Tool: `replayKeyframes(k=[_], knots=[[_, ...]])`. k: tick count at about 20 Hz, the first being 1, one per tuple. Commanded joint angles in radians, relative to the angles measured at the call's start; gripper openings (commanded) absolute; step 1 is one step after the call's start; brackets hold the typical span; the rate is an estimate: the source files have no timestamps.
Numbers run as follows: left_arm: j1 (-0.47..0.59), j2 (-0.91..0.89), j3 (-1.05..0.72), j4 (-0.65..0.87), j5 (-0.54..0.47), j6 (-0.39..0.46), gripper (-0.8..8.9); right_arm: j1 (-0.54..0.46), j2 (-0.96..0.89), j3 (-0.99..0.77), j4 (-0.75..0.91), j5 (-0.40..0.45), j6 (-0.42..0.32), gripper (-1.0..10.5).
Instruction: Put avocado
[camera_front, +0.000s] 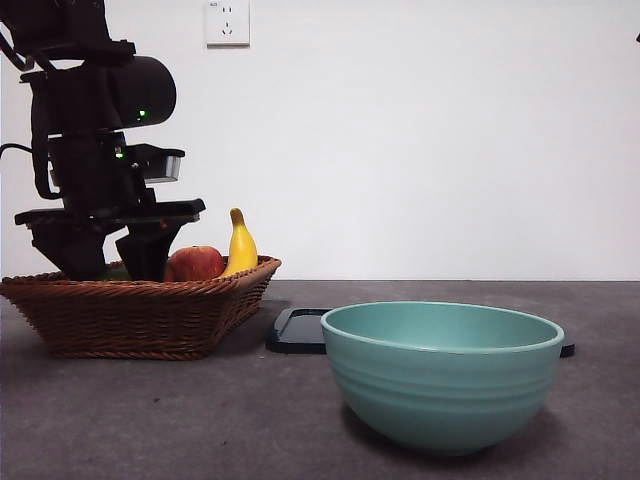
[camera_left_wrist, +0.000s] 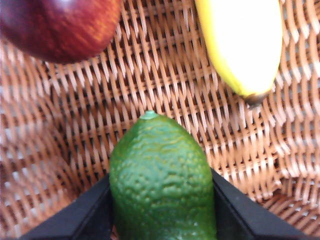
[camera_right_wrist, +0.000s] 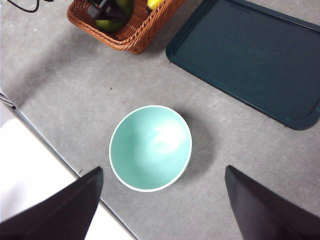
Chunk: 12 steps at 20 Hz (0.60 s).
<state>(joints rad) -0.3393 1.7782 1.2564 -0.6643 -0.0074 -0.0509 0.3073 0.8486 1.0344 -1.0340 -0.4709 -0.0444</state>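
Up close, our left tool (camera_left_wrist: 162, 220) grips the avocado (camera_left_wrist: 162, 180) in the basket (camera_left_wrist: 75, 130), front view hides it, right tool (camera_right_wrist: 162, 200) gapes off to the side of the bowl (camera_right_wrist: 150, 147).

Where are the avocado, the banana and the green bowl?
avocado (camera_left_wrist: 162, 180): left wrist view, middle of its bumpy skin.
banana (camera_front: 241, 247): front view, its yellow body.
bowl (camera_front: 440, 385): front view, its outer wall.
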Motion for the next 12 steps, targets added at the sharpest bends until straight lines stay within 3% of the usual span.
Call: replayKeyframes(k=[1, 6, 12], knots=[[-0.016, -0.048, 0.054, -0.002, 0.01, -0.011, 1.49, 0.005, 0.006, 0.021, 0.01, 0.0, 0.011, 3.9], [-0.106, -0.193, 0.117, -0.042, 0.107, -0.021, 1.5, 0.005, 0.006, 0.021, 0.01, 0.0, 0.011, 3.9], [-0.354, -0.252, 0.124, -0.055, 0.217, -0.021, 1.5, 0.005, 0.006, 0.021, 0.009, 0.008, 0.011, 3.9]])
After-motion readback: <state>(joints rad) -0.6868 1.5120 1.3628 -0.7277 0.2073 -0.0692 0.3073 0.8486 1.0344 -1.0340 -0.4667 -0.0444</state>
